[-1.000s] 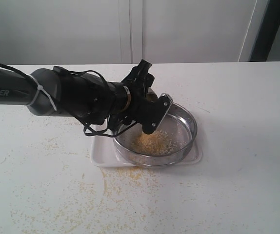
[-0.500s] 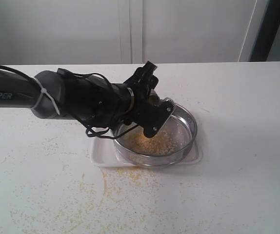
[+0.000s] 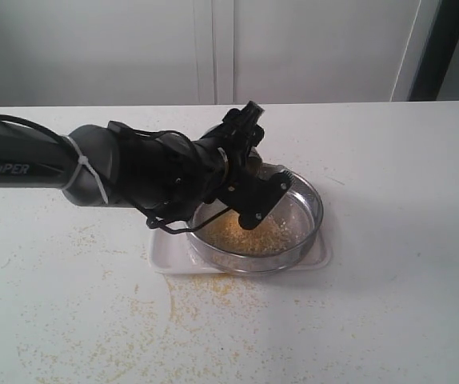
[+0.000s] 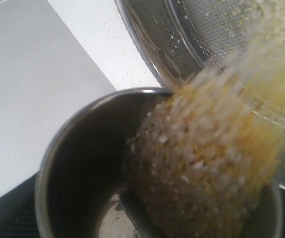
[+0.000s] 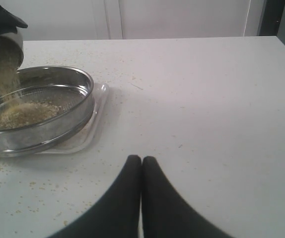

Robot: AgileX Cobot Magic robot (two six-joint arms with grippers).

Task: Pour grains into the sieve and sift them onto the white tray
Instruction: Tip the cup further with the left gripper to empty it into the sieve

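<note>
Holds the tipped cup (image 4: pixel 78 148) in the left tool (image 3: pixel 257 156), right tool (image 5: pixel 141 163) closed, empty. Risks grains (image 4: pixel 202 173) overshooting the sieve (image 3: pixel 316 210) rim onto the counter (image 3: pixel 389 304) if tipped faster.

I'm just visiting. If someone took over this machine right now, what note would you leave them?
Left gripper: closed on the small steel cup, tipped over the wide round steel mesh sieve.
Right gripper: shut, empty, off to the side.
Sieve sits on the flat white tray.
Done: some yellow-white grains already in the sieve, more streaming in.
Left: empty the cup, then sift onto the tray.
</note>
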